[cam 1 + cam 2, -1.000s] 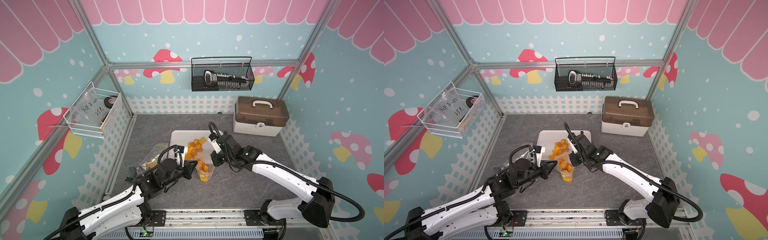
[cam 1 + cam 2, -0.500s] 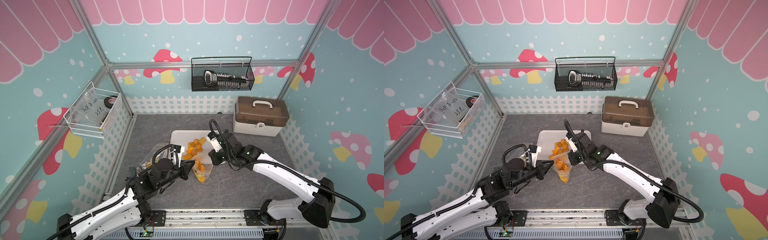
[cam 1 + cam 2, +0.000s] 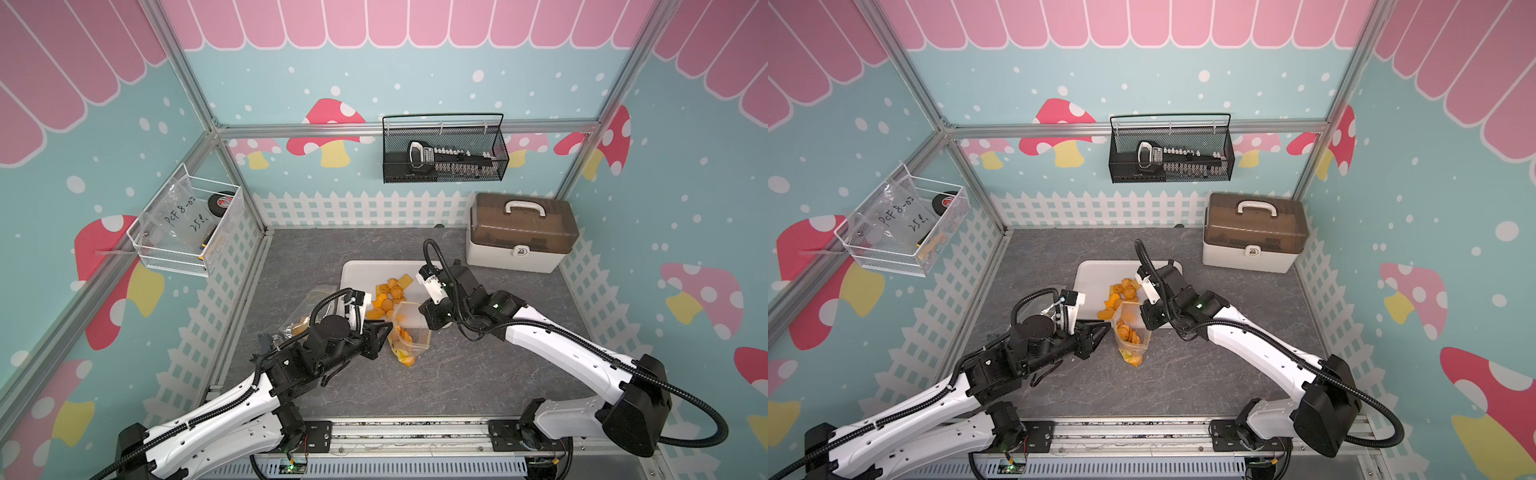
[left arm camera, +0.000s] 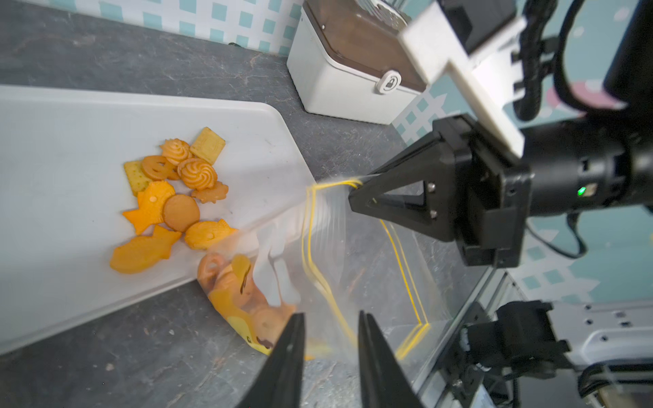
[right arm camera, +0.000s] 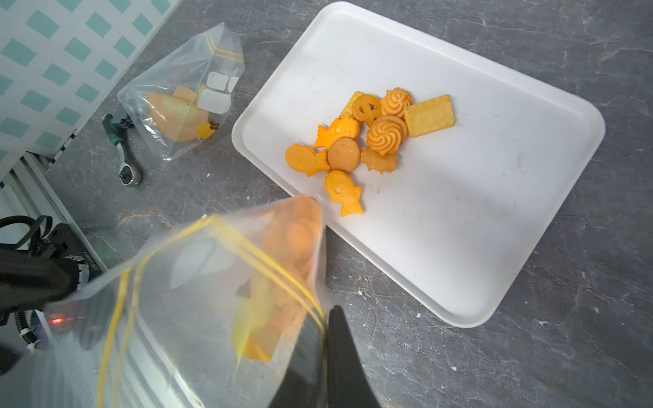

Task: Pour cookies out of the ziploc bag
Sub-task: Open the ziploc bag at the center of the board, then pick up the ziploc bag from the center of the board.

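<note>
Ten or so orange and yellow cookies (image 5: 367, 137) lie heaped on the near-left part of the white tray (image 5: 494, 197). More sit in the bottom of the ziploc bag (image 3: 405, 336), which stands at the tray's near edge. The right gripper (image 4: 355, 197) is pinched onto the bag's yellow-striped rim. The left gripper (image 4: 331, 318) has its jaws apart at the bag's left side. A second bag (image 5: 183, 99) lies left of the tray.
</note>
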Motion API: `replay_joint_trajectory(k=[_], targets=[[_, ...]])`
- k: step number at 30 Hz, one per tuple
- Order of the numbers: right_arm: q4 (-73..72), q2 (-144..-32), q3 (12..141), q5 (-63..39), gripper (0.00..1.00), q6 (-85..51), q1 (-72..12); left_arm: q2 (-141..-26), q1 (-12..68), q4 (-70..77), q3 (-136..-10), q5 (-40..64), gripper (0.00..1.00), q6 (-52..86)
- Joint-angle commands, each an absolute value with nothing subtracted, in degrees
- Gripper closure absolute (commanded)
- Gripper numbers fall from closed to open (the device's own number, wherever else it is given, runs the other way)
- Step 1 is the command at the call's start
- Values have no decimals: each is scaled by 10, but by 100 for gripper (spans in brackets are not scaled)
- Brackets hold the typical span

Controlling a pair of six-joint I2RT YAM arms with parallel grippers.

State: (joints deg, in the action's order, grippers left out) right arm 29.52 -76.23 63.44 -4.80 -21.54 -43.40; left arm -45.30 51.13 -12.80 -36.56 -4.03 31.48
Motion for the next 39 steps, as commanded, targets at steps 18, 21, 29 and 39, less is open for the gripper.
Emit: replay_joint_trajectory(k=[18,21,29,39], targets=[[347,-631,622,-76,53,-207,-431,-364,487,-101,-269,-164,45,309],[336,-625,607,-106,53,-212,-435,-356,487,-69,-224,-204,46,301],[327,-683,626,-91,55,-210,-443,-344,478,-32,-176,-217,43,308],[316,-763,662,-63,56,-211,-446,-372,456,-22,-177,-193,42,316]])
